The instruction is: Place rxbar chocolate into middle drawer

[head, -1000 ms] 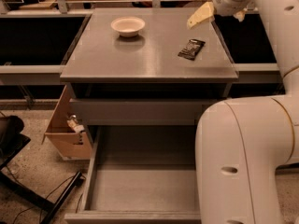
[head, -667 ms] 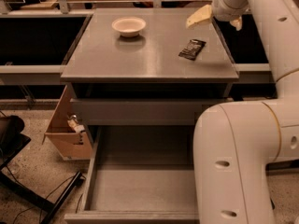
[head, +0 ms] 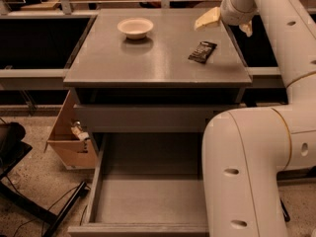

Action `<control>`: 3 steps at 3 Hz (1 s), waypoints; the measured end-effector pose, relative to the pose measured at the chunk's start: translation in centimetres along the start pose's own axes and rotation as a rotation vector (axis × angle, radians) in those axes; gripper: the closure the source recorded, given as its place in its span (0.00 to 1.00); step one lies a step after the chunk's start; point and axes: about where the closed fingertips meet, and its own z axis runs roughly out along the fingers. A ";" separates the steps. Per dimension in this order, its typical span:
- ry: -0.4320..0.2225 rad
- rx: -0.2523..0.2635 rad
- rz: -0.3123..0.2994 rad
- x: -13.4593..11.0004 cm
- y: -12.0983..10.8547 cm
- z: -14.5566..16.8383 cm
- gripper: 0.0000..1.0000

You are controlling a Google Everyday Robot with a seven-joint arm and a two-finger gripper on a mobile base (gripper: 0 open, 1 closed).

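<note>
I have the hand (head: 225, 26) hanging over the far right edge of the tabletop (head: 148, 63), its two pale fingers (head: 208, 19) spread apart and holding nothing. The bar (head: 202, 52) lies flat on the tabletop just below the hand, well right of the bowl (head: 135, 27). The drawer (head: 148, 201) stands pulled out below.

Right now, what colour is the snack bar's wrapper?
Black snack bar, best seen in camera view; gripper hangs just beyond it.
</note>
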 end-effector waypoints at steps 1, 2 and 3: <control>0.005 0.037 0.021 -0.4 1.2 1.6 0.00; -0.013 0.074 0.044 -1.2 2.7 3.4 0.00; -0.009 0.104 0.054 -1.3 4.0 5.8 0.00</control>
